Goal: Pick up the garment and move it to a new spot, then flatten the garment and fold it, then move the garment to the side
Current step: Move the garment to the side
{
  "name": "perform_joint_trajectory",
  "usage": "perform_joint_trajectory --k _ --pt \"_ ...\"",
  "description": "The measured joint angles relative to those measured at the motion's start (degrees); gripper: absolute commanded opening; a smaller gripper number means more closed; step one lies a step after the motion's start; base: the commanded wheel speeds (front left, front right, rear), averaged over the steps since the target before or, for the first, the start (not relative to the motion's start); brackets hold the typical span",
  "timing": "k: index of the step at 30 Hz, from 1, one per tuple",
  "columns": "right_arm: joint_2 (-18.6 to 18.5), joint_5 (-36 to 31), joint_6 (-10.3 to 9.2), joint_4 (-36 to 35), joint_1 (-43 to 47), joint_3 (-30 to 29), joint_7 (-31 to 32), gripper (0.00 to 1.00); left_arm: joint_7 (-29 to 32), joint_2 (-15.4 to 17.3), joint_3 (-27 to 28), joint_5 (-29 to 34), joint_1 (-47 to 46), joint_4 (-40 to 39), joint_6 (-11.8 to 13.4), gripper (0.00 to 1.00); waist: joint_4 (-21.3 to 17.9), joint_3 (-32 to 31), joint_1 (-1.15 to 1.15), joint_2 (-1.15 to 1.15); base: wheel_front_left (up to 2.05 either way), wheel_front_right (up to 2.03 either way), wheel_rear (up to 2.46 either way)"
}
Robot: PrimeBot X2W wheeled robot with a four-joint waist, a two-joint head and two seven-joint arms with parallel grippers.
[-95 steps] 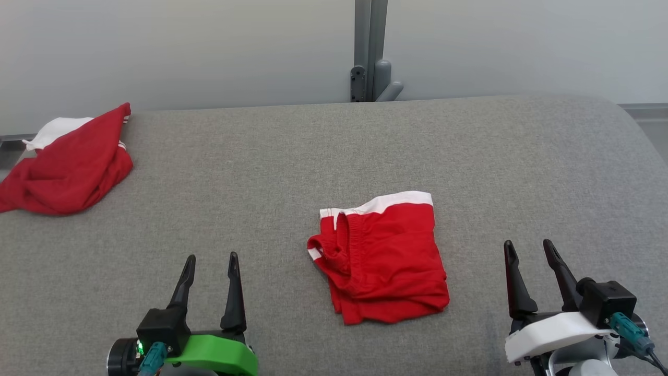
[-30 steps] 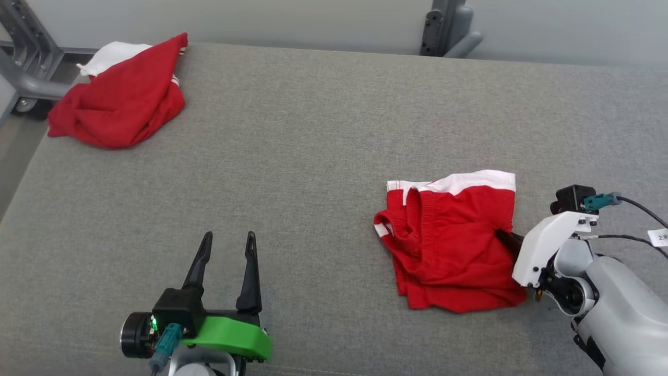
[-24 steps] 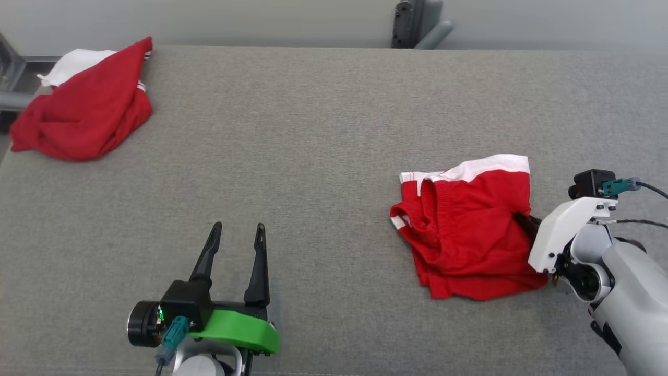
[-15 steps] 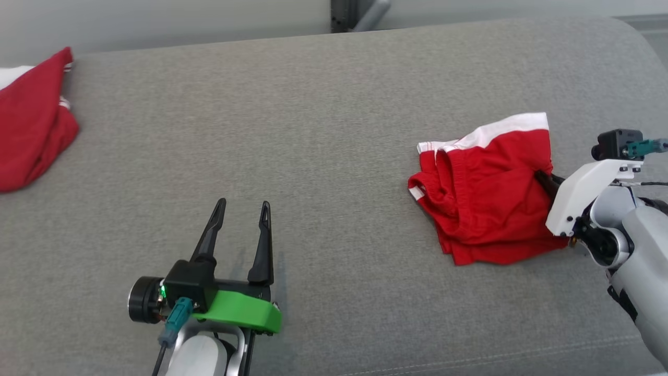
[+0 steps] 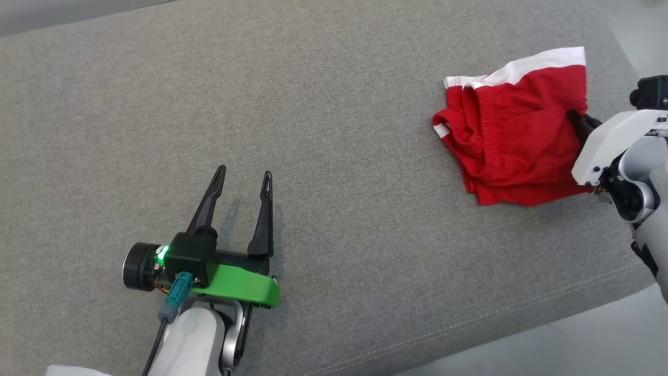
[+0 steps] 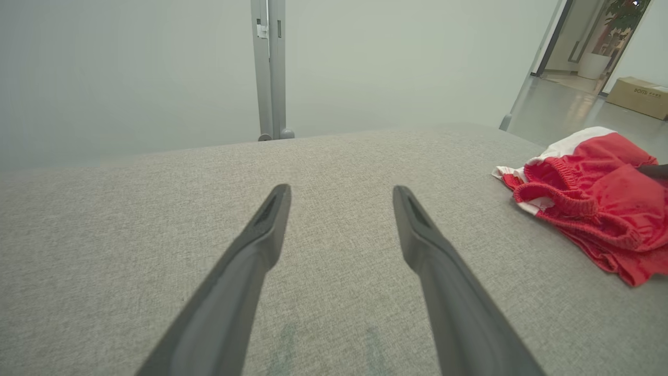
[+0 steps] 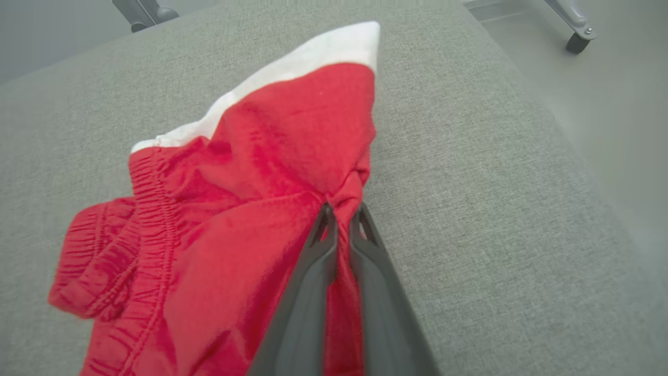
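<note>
The garment point(image 5: 514, 133) is a folded pair of red shorts with a white band, lying on the grey padded surface point(image 5: 334, 130) near its right end. My right gripper point(image 5: 573, 115) is shut on the garment's right edge, and the right wrist view shows red cloth point(image 7: 250, 209) pinched between the two dark fingers point(image 7: 313, 261). My left gripper point(image 5: 245, 175) stands open over bare surface well to the garment's left, nothing between its fingers point(image 6: 261, 235). From the left wrist, the garment point(image 6: 589, 193) lies far right.
The surface's front edge point(image 5: 522, 324) and rounded right end point(image 5: 616, 31) are close to the garment, with pale floor point(image 5: 574, 350) beyond. A grey post point(image 6: 269, 68) stands behind the surface, and a cardboard box point(image 6: 636, 96) sits on the floor far off.
The head camera has swung right and down, so the second red garment at the left has left the picture. My right gripper has closed on the garment's right edge and is dragging it right.
</note>
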Motion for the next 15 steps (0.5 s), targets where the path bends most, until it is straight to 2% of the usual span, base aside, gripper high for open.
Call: perform_joint_trajectory --k 5,15 --pt "-3.0 -1.0 0.0 2.1 -1.9 -0.7 -1.9 0.0 0.0 0.0 0.6 0.1 -0.4 0.2 -0.1 1.0 0.2 2.0 0.0 0.0 0.0 0.0 0.0" --pt "-8.2 -5.6 0.01 8.5 -7.3 -2.3 -4.8 0.0 0.0 0.0 1.2 0.9 -0.5 -0.4 -0.1 1.0 4.8 4.0 0.0 0.0 0.0 0.0 0.0"
